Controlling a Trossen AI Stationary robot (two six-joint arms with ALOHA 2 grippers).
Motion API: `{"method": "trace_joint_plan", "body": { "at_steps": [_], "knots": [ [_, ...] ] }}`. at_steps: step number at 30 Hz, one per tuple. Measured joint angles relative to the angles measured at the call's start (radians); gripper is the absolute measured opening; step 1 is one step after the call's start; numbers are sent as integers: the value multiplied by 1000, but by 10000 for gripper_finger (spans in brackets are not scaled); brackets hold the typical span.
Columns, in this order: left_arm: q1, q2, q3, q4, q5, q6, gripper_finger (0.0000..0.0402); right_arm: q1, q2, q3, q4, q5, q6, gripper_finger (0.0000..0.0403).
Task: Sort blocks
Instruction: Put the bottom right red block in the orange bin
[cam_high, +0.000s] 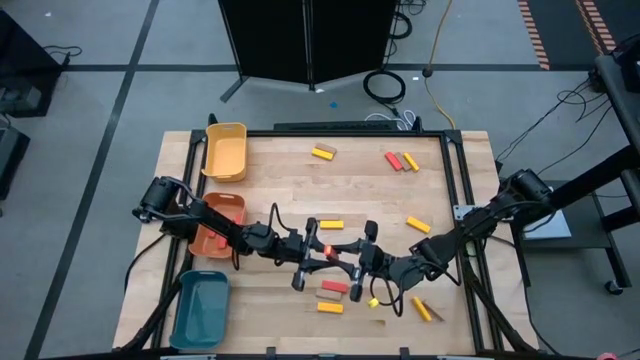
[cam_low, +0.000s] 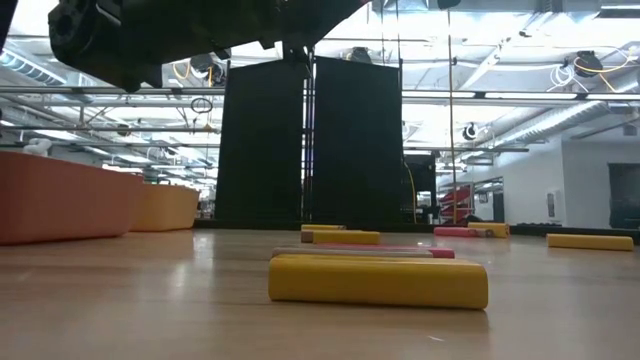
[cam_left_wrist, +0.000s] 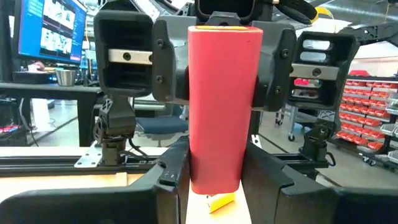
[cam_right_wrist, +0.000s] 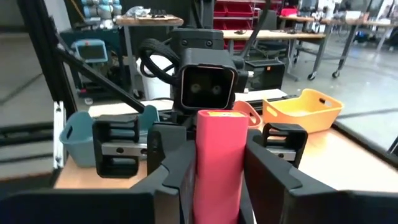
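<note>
Near the centre above the wooden bench (cam_high: 270, 180), your left gripper (cam_high: 318, 250) is clamped on one end of the flat red wooden block (cam_high: 327, 250). Your right gripper (cam_high: 362, 252) is clamped on the opposite end, so the block spans between them above the near middle. It looks light, rigid and smooth-faced; grip across its flat sides.

Held block: red bar (cam_high: 328, 249), lifted off the counter, clamped at both ends between left hand (cam_high: 312, 250) and right hand (cam_high: 345, 252).
Blocks under the hands: red-and-tan pair (cam_high: 334, 287), yellow bar (cam_high: 330, 307).
Other blocks: yellow, red and tan bars, scattered flat beyond the hands.
</note>
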Motion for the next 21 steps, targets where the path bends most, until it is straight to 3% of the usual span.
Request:
{"method": "trace_joint_plan", "body": {
  "at_steps": [7, 21],
  "knots": [
    [0, 0, 1, 3, -55, -1, 103, 3, -9, 0, -11, 7, -99, 119],
    [57, -11, 0, -95, -116, -16, 102, 9, -99, 0, -279, 10, -134, 271]
  ]
}}
